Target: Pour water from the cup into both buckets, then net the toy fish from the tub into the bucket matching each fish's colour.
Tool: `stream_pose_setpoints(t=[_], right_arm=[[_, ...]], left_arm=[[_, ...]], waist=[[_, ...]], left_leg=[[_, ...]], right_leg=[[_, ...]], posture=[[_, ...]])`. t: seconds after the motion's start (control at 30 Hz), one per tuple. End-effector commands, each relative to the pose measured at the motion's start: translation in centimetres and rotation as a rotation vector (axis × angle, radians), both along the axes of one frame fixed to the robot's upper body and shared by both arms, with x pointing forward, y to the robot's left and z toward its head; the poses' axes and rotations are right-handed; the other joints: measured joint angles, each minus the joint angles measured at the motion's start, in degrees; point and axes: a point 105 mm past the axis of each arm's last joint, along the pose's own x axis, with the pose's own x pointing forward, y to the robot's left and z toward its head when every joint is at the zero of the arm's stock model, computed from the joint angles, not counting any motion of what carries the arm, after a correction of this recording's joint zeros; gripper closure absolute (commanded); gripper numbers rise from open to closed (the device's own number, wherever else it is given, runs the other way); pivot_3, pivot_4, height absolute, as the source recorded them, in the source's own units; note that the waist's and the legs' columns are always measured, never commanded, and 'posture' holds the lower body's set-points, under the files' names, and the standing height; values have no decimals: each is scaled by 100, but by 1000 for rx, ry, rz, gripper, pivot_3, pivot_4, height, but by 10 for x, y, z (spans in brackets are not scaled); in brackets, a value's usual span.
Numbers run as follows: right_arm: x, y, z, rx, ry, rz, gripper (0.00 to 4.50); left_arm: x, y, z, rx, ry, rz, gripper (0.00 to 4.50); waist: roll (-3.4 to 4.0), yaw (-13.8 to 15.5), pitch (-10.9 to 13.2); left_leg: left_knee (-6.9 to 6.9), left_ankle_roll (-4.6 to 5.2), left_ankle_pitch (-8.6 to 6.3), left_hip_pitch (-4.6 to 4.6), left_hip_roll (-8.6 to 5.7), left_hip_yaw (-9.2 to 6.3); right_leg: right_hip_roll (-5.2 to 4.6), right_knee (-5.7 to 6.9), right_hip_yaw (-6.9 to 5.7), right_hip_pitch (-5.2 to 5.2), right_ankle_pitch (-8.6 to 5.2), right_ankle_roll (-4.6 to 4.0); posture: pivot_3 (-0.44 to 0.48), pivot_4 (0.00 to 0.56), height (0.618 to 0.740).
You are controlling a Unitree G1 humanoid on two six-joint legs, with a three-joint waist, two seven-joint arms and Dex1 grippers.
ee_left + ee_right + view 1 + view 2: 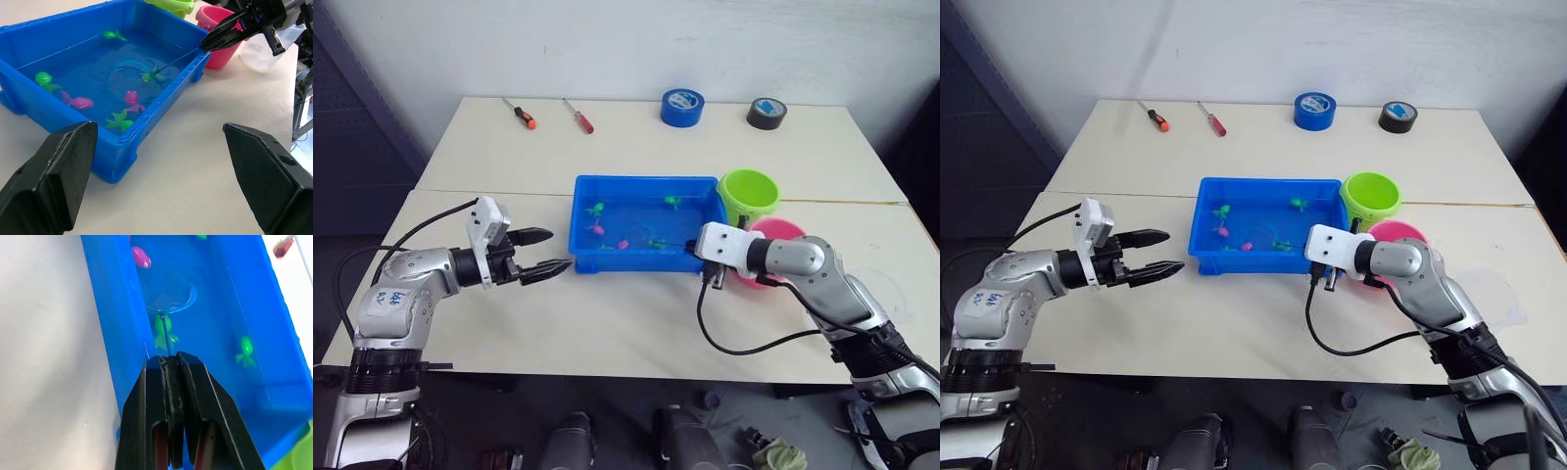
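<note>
The blue tub (pixel 646 180) holds water and several toy fish, such as a green one (pixel 44 78) and a pink one (pixel 80 102). The net's blue hoop (pixel 190 297) lies underwater beside a green fish (pixel 163 330). My right gripper (pixel 691 249) is at the tub's near right corner, shut on the net's thin handle (pixel 167 340). The lime green bucket (pixel 748 194) and the pink bucket (pixel 781 231) stand just right of the tub. Right of the pink bucket is the clear cup (pixel 255 51). My left gripper (pixel 559 251) hovers open left of the tub, holding nothing.
Two screwdrivers (pixel 521 114) (pixel 578 116), a blue tape roll (pixel 682 107) and a black tape roll (pixel 767 113) lie along the far table. A black cable (pixel 744 347) loops on the table below my right wrist.
</note>
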Motion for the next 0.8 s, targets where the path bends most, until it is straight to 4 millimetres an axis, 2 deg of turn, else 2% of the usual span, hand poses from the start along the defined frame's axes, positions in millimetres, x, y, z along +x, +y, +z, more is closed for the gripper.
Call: stream_pose_setpoints(t=[0.03,0.23,0.53,0.67,0.8], right_arm=[[2,6,17,55,-28,13,4500],[1,5,22,224,96,-48,4500],[-4,-15,30,384,232,-169,4500],[-7,-23,29,345,193,-182,4500],[-4,-25,25,181,63,-146,4500]], left_arm=[[-3,2,14,1,-57,-5,29],[-2,3,16,6,-65,-5,29],[3,-1,17,2,-78,-28,29],[10,-6,19,-3,-88,-48,29],[15,-8,20,2,-96,-63,29]], waist=[[0,-2,0],[0,3,0],[0,6,0],[0,6,0],[1,0,1]], left_leg=[[0,0,0,0,0,0],[-1,-1,0,-1,2,-3],[-2,0,0,-1,1,-6],[-2,1,-1,-2,0,-5],[-2,1,-1,-2,-5,-1]], right_leg=[[0,0,-1,0,0,0],[-1,0,-13,0,0,0],[-5,-2,-17,1,0,0],[-4,-3,-17,1,0,0],[-5,-4,-15,0,0,0]], posture=[[0,150,740],[0,150,740],[0,150,740],[0,150,740],[0,150,740]])
